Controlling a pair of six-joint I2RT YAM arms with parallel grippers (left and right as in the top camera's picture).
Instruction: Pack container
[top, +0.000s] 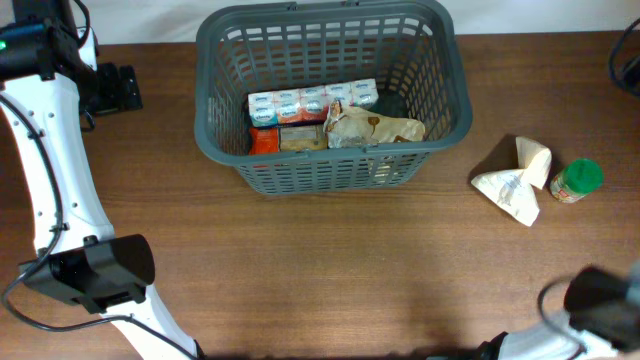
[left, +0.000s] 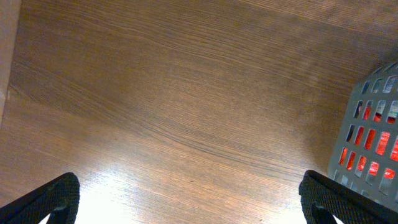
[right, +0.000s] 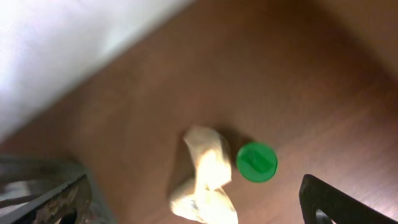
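Right fingers wide apart, empty; left fingers likewise. Pale packet, jar outside basket, frame right: judged next pickups.

Dark grey lattice basket, green-lidded jar, cream packet, brown woodgrain table

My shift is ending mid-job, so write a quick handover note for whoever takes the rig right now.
Left gripper: open, empty, over bare table beside the basket.
Right gripper: open, empty, above the beige packet and the green-lidded jar.
Done: the basket holds a row of white-and-teal packs, an orange packet and a crumpled brown bag.
Left: the beige packet and jar lie side by side on the table, right of the basket. The right arm looks best placed to take them.
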